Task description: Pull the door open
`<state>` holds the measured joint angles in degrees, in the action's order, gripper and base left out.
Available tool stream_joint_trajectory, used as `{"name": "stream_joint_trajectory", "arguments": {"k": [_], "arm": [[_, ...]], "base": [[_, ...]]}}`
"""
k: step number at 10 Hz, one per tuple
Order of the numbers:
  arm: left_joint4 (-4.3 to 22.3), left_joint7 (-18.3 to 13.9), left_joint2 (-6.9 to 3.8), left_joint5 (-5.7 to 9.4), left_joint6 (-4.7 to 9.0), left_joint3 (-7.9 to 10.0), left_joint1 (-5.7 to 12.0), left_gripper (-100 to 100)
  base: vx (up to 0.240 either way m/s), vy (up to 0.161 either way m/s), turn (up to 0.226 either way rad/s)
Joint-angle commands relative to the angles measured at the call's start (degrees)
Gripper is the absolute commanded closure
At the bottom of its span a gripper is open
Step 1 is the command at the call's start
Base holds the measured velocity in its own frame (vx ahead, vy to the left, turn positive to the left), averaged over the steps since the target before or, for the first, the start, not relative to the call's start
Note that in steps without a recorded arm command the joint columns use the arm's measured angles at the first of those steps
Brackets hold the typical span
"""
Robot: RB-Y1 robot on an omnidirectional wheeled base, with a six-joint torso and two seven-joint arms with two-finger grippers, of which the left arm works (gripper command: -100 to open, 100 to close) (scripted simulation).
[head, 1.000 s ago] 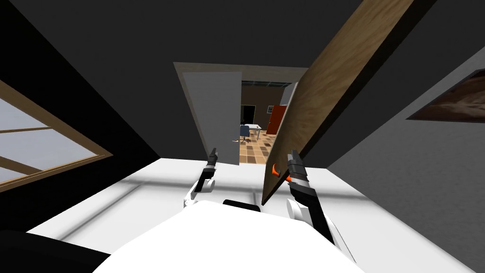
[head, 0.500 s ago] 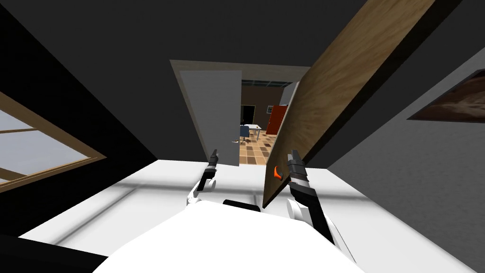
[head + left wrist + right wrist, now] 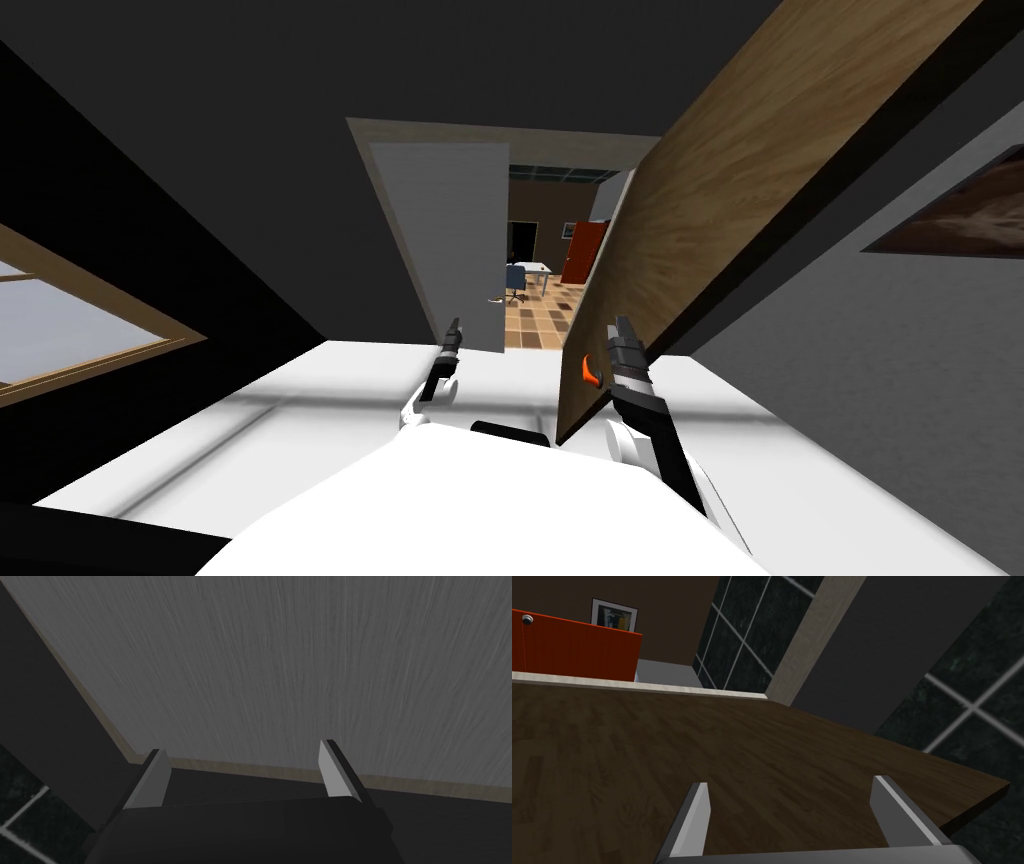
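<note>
The brown wooden door [image 3: 700, 210] stands swung open, its free edge reaching down toward me in the head view. An orange handle [image 3: 590, 370] sits low on that edge. My right gripper [image 3: 622, 335] hovers just right of the handle, apart from it. In the right wrist view that gripper [image 3: 794, 811] is open with nothing between its fingers [image 3: 694, 821], and the dark wood door face [image 3: 662, 751] lies close beyond them. My left gripper [image 3: 453, 330] is raised left of the door. It stands open [image 3: 245, 776] before a grey grained panel [image 3: 280, 666].
Through the doorway [image 3: 545, 290] lies a tiled room with a small table, a blue chair [image 3: 515, 280] and an orange-red door [image 3: 583, 253]. A grey panel [image 3: 450, 240] fills the frame's left half. A window [image 3: 70, 330] is at far left, a picture [image 3: 960, 215] on the right wall.
My view has shifted: the window slid left and the door frame grew. The door looms larger and leans further right at its top. The handle sits slightly lower. My right arm holds its pose; the left has shifted slightly right.
</note>
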<state>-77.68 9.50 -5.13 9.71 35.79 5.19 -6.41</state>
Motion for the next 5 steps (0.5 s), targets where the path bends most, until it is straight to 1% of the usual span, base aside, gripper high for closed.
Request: {"name": "stream_joint_trajectory", "arguments": {"k": [1,2,3,5], "arm": [[2.9,0.2,0.14,0.39,0.74,0.20,1.26,-100],[4.8,0.3,0.19,0.64,1.24,0.32,2.04,-100],[4.8,0.3,0.19,0.64,1.24,0.32,2.04,-100],[8.3,0.6,0.39,1.11,2.20,0.56,3.54,-100]], "base": [[0.097,0.037,-0.035],[0.098,0.035,-0.032],[0.067,0.023,-0.005],[0.069,0.016,-0.032]]}}
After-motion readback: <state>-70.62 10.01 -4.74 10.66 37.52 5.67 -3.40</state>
